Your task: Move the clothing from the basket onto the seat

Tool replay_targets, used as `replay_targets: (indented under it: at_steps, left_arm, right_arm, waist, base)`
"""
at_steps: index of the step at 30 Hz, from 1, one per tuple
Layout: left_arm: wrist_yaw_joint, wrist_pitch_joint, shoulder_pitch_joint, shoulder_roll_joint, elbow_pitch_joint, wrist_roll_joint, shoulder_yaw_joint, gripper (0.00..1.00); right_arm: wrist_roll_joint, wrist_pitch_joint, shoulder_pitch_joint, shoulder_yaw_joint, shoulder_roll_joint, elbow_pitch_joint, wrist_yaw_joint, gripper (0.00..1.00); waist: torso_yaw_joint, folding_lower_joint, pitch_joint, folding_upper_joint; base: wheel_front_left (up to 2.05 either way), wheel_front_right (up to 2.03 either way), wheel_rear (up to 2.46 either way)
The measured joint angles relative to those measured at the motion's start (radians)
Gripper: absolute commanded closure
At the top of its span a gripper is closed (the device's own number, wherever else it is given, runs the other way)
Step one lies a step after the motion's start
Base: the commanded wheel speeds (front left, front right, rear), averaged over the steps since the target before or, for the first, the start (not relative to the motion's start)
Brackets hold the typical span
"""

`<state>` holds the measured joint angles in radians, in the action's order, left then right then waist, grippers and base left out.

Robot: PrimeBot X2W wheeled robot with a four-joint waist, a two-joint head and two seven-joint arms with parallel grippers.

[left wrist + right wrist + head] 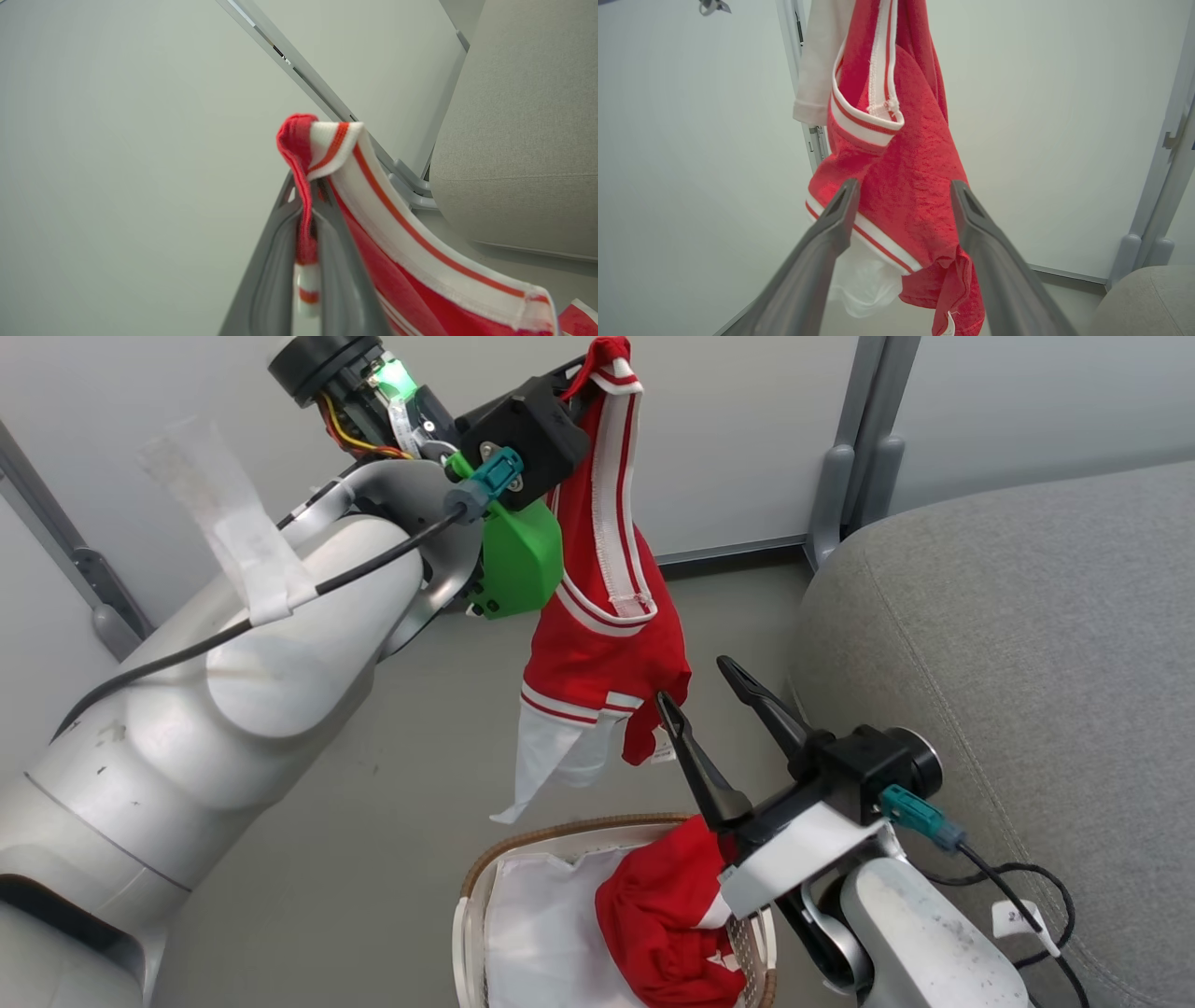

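The left hand (306, 186) is held high and pinches shut on the striped white-and-red trim of a red garment (597, 653), which hangs free in the air above the basket (560, 831), a white flap at its bottom just over the brown rim. The right hand (695, 681) has its two fingers spread apart and holds nothing, its tips close by the garment's lower hem, between the hanging cloth and the grey seat (1027, 644); whether they touch the cloth cannot be told. A second red garment (667, 915) lies crumpled in the basket on the white liner (541, 924), at the side nearer the seat
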<state>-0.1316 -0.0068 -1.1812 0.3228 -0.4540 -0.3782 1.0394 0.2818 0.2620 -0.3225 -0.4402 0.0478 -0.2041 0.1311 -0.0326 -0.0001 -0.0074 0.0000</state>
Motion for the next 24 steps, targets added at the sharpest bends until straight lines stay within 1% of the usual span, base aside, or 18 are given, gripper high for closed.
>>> replay_targets:
  at_steps: [10, 18, 19, 20, 22, 24]
  left_arm:
    - [0.0, -0.012, -0.022, -0.064, -0.023, -0.021, 0.039, 1.0]
    - [0.0, -0.025, -0.032, -0.092, -0.035, -0.044, 0.065, 1.0]
    - [0.0, -0.026, -0.032, -0.094, -0.036, -0.046, 0.067, 1.0]
    - [0.0, -0.026, -0.032, -0.097, -0.037, -0.051, 0.07, 1.0]
    - [0.0, -0.03, -0.032, -0.103, -0.038, -0.054, 0.076, 1.0]
    - [0.0, -0.03, -0.032, -0.107, -0.039, -0.063, 0.081, 1.0]
  right_arm:
    - [0.123, 0.0, -0.128, -0.122, 0.001, -0.159, 0.0, 0.0]
    - [0.218, 0.0, -0.187, -0.166, 0.001, -0.206, 0.0, 0.0]
    - [0.221, 0.0, -0.192, -0.166, 0.0, -0.21, 0.0, 0.12]
    - [0.222, 0.0, -0.198, -0.163, 0.0, -0.218, 0.0, 0.59]
    - [0.228, 0.0, -0.206, -0.157, 0.001, -0.229, 0.0, 1.0]
    - [0.228, 0.0, -0.212, -0.153, 0.001, -0.236, 0.0, 1.0]
  waist:
    - [0.04, 0.0, -0.004, 0.0]
    - [0.068, 0.0, -0.017, 0.0]
    - [0.07, 0.0, -0.019, 0.0]
    - [0.072, 0.0, -0.021, 0.0]
    - [0.077, 0.0, -0.024, 0.0]
    - [0.081, 0.0, -0.028, 0.0]
  base:
    - [0.0, 0.0, 0.0]
    - [0.0, 0.0, 0.0]
    - [0.0, 0.0, 0.0]
    - [0.0, 0.0, 0.0]
    - [0.0, 0.0, 0.0]
    - [0.0, 0.0, 0.0]
